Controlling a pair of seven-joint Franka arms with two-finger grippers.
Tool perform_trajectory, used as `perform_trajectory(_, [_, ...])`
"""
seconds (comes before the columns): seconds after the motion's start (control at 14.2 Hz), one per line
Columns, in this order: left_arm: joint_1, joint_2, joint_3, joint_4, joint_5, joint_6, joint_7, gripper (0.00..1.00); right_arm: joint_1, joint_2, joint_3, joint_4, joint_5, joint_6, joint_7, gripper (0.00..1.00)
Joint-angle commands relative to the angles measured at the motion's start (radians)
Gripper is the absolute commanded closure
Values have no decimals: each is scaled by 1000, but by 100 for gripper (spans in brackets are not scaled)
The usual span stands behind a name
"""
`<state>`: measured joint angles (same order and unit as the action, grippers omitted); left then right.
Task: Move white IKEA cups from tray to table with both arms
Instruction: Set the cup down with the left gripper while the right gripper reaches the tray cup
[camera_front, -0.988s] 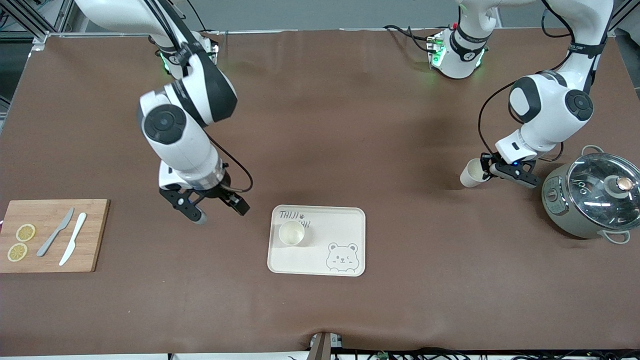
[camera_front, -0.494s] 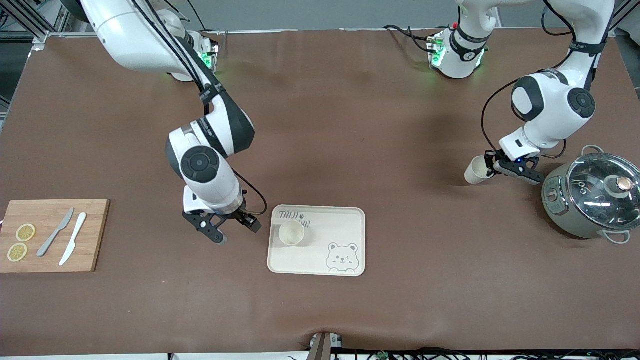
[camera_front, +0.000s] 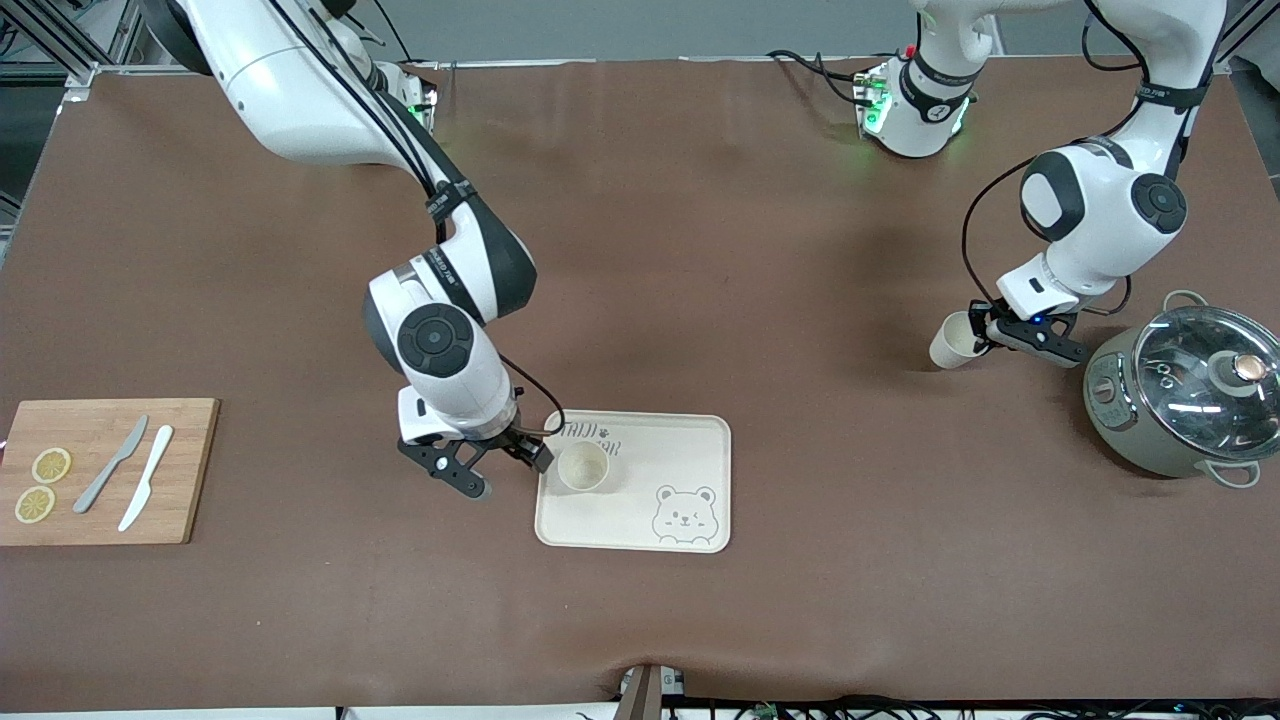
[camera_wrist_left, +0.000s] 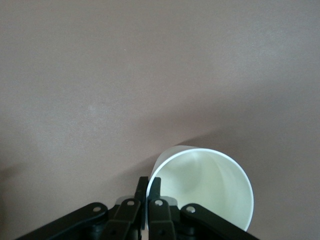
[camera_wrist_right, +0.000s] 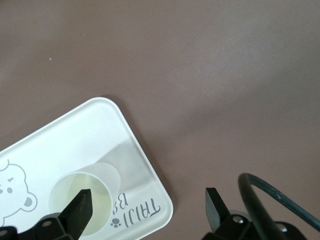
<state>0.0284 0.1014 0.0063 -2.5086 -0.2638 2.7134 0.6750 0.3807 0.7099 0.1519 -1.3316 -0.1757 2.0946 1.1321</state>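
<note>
One white cup (camera_front: 583, 466) stands upright on the cream bear-printed tray (camera_front: 690, 450), near the tray's corner toward the right arm's end. My right gripper (camera_front: 508, 476) is open and empty over that corner, beside the cup. In the right wrist view the gripper (camera_wrist_right: 147, 207) straddles the tray's (camera_wrist_right: 65, 145) edge, with one finger by the cup (camera_wrist_right: 102, 180). My left gripper (camera_front: 978, 333) is shut on the rim of the second white cup (camera_front: 952, 342), which is tilted low over the table beside the pot. The left wrist view shows the gripper (camera_wrist_left: 148, 186) pinching the wall of that cup (camera_wrist_left: 210, 185).
A grey-green pot with a glass lid (camera_front: 1185, 390) stands at the left arm's end, close to the left gripper. A wooden board (camera_front: 100, 520) with two knives and lemon slices lies at the right arm's end.
My right gripper has swept from over bare table toward the tray and now hangs at its corner beside the cup. My left gripper shifted slightly with its cup, then held still.
</note>
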Motion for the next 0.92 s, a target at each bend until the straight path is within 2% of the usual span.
perform_trajectory(0.0, [5, 11, -3, -13, -25, 42, 31, 100, 18, 39, -5, 43, -21, -16, 29, 0])
perform_trajectory(0.85, [11, 49, -5, -4, -25, 52, 29, 100, 61, 100, -9, 45, -30, 65, 202, 0])
